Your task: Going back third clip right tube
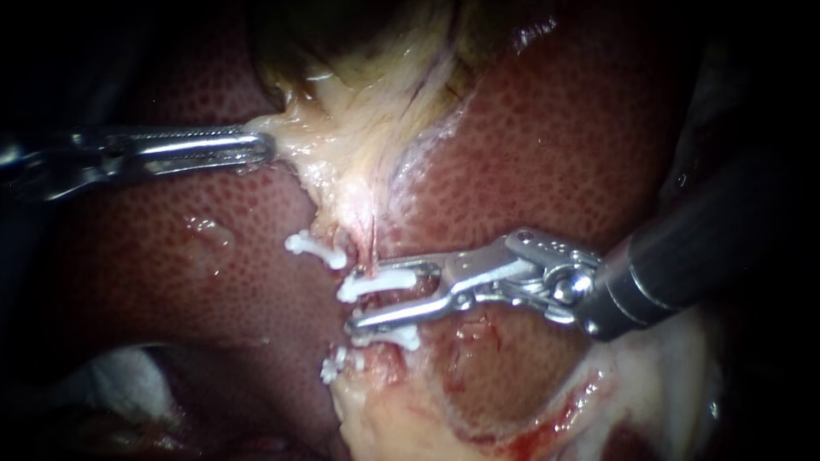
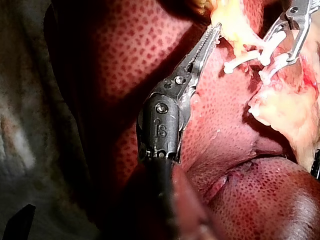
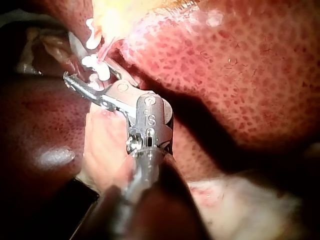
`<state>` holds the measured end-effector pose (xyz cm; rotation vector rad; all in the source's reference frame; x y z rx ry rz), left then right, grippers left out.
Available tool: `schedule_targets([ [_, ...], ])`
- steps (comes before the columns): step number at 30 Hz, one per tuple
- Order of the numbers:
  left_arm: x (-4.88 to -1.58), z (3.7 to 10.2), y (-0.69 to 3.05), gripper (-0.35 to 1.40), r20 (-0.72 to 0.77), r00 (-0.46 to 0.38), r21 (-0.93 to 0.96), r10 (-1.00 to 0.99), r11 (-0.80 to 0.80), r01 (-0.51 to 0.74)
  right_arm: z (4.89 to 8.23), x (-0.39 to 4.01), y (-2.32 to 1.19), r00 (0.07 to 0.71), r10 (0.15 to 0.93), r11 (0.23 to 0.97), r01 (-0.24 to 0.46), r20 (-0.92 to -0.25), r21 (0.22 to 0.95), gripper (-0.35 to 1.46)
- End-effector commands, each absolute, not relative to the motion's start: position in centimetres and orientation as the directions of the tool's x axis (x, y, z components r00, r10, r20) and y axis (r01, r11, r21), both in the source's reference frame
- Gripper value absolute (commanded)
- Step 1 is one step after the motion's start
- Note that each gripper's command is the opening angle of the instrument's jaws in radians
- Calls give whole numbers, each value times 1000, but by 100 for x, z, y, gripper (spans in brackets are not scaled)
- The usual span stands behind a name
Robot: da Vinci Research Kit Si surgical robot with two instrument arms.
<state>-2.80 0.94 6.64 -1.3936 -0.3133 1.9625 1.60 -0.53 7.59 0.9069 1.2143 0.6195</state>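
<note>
Three white clips sit by a thin pink tube (image 1: 372,243) below the pale gallbladder tissue (image 1: 367,128): an upper clip (image 1: 316,250) to the left of the tube, a middle clip (image 1: 377,284) and a lower clip (image 1: 391,339). My right instrument (image 1: 363,296) comes in from the right with its jaws open. The middle clip lies between them, close under the upper jaw. My left instrument (image 1: 260,147) is shut on the edge of the pale tissue and holds it to the left. In the left wrist view its jaws (image 2: 214,31) meet that tissue, with the clips (image 2: 245,57) beside them. The right wrist view shows the open jaws (image 3: 90,77) by the clips (image 3: 97,65).
Mottled red liver (image 1: 547,145) surrounds the site. A small white clip fragment (image 1: 331,367) lies below the lower clip. Pale fatty tissue with some blood (image 1: 547,418) sits under my right instrument's shaft. White gauze (image 1: 120,384) shows at the lower left.
</note>
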Motion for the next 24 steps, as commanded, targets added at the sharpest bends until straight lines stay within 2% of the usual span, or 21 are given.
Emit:
schedule_targets([
  [1, -280, 664, 94, -35, -730, -177, -559, 660, -726, -399, 764, 158, -51, 255, 817, 524, 47, -517, 851, 45],
  [8, -280, 664, 94, -35, -730, -177, -560, 660, -726, -399, 776, 153, -43, 239, 825, 529, -11, -511, 849, 45],
  [14, -280, 664, 94, -35, -730, -177, -559, 660, -726, -399, 780, 148, -40, 305, 785, 585, -79, -539, 808, 45],
  [24, -280, 664, 94, -35, -730, -177, -559, 660, -726, -399, 774, 125, -34, 304, 757, 628, -94, -578, 773, 48],
])
